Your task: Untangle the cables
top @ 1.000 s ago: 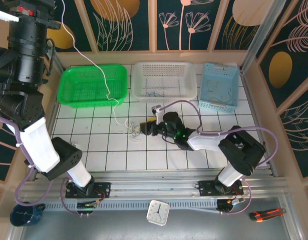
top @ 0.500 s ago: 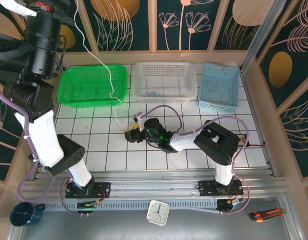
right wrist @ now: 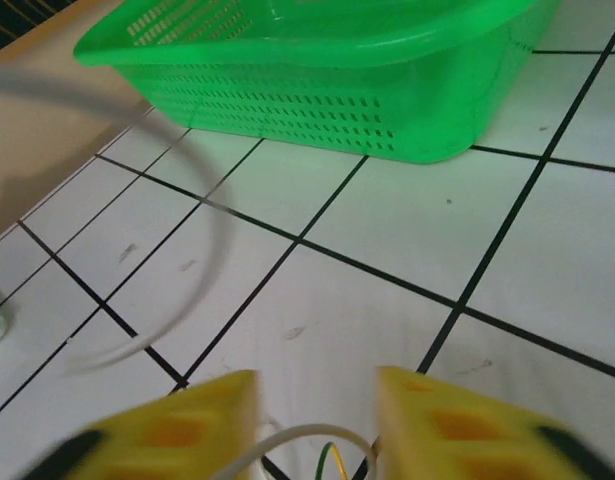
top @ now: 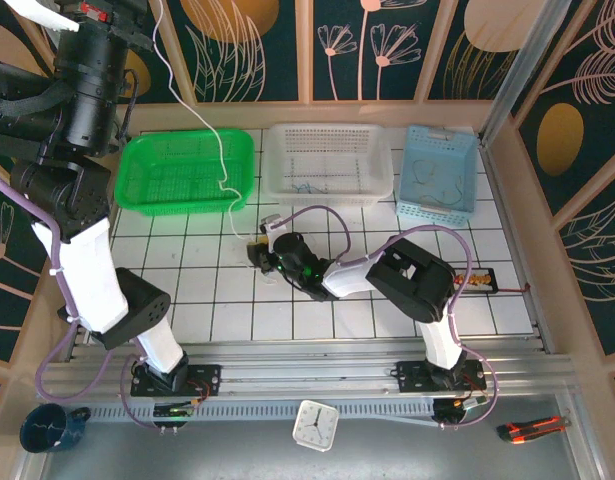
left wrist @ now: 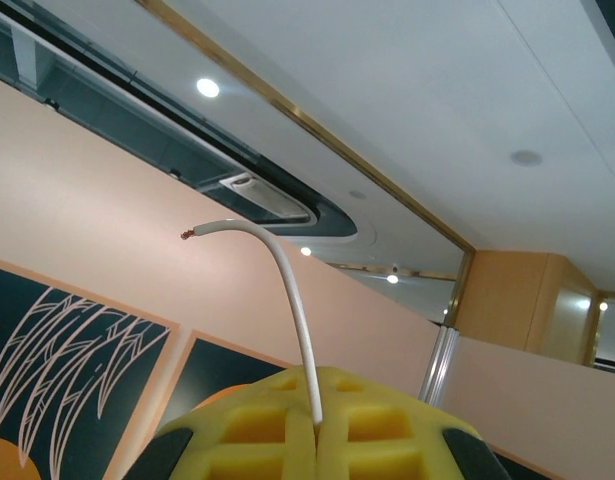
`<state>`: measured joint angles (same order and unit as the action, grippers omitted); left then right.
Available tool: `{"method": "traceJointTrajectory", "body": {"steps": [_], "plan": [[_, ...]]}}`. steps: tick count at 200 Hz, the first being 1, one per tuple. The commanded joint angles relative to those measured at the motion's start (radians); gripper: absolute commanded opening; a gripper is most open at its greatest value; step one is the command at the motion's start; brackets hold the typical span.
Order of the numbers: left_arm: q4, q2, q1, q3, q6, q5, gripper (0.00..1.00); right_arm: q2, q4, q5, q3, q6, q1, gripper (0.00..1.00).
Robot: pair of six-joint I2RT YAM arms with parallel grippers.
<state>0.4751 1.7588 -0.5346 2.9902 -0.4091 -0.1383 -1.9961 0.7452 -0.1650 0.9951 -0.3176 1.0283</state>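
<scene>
Left gripper (left wrist: pixel 317 430), upper left in the top view, is pinching the white cable (left wrist: pixel 290 280). Right gripper (right wrist: pixel 315 410) sits mid-frame, jaws narrowly apart around loose cables (right wrist: pixel 297 433).

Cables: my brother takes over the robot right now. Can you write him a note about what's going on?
Left gripper: shut on the white cable, held high; the cable hangs down past the green basket to the tangle.
Right gripper: low over the table, jaws apart around the tangle, not gripping yet.
Done: a blue wire lies in the white basket, more wires in the blue basket.
Left: probably close on the tangle, pull the white cable free, then sort the rest.
</scene>
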Motion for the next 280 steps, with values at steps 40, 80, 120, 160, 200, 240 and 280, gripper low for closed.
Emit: {"method": "traceJointTrajectory", "body": {"steps": [40, 80, 120, 160, 200, 240, 280], "plan": [[-0.024, 0.005, 0.004, 0.018, -0.004, -0.002, 0.0, 0.085, 0.044, -0.058, -0.11, -0.031, -0.048, 0.0], [-0.038, -0.003, 0.004, 0.018, 0.01, -0.021, 0.0, 0.181, 0.094, -0.002, -0.291, -0.175, -0.17, 0.0], [-0.035, -0.014, 0.004, 0.018, 0.018, -0.03, 0.0, 0.243, 0.118, 0.045, -0.399, -0.267, -0.27, 0.0], [-0.022, -0.036, 0.004, 0.015, 0.034, -0.046, 0.0, 0.248, 0.176, 0.105, -0.465, -0.348, -0.35, 0.0], [-0.03, -0.103, 0.004, -0.046, 0.065, -0.067, 0.0, 0.243, 0.199, 0.133, -0.492, -0.4, -0.404, 0.0], [-0.028, -0.153, 0.004, -0.094, 0.088, -0.085, 0.0, 0.226, 0.246, 0.175, -0.511, -0.454, -0.456, 0.0], [-0.026, -0.176, 0.004, -0.117, 0.097, -0.097, 0.0, 0.197, 0.245, 0.199, -0.506, -0.507, -0.475, 0.0]]}}
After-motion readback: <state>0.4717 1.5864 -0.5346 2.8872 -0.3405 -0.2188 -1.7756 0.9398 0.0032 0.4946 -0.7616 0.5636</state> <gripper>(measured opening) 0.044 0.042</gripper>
